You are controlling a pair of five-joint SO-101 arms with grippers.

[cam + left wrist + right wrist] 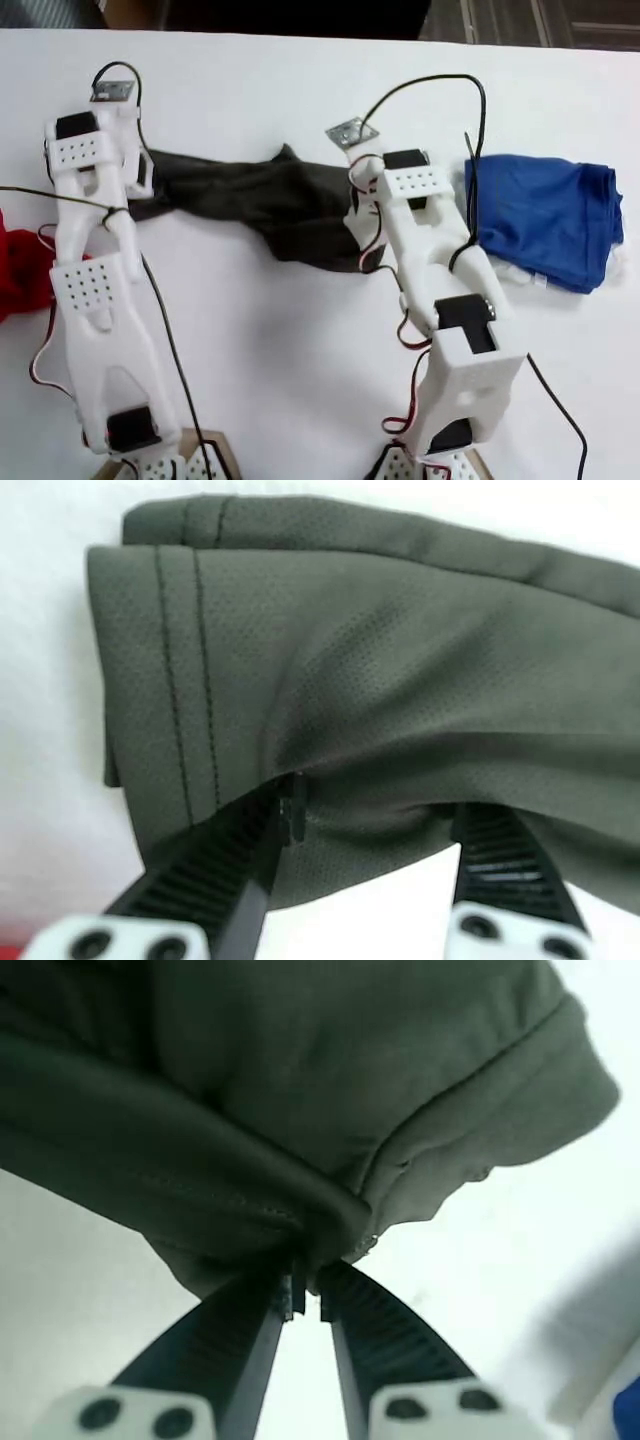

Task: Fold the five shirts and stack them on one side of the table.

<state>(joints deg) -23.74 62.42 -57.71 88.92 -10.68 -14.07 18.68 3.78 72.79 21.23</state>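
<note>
— Where does the dark grey shirt [270, 200] lie?

— Across the middle of the white table [300, 380], strung out between the two arms. The right gripper [305, 1295] has its fingers clenched on a thick rolled fold of it, the tips nearly meeting. The left gripper [378, 815] is at the hemmed end, with its fingers spread apart and cloth sagging between them. That looks like a released or not yet taken hold, not a pinch.

— So how much of the task looks done?

— Little of it, judging by the table. The grey shirt is rumpled and stretched, not folded. A blue shirt [545, 220] sits at the right side, loosely doubled over, with something white [525, 275] poking out beneath it. That may be the start of a stack, though what the white piece is cannot be told. A red shirt [15, 265] lies bunched at the left edge, well apart from the blue one.

— And what is left?

— Likely this fold, the red one, and gathering everything on one side.
</note>
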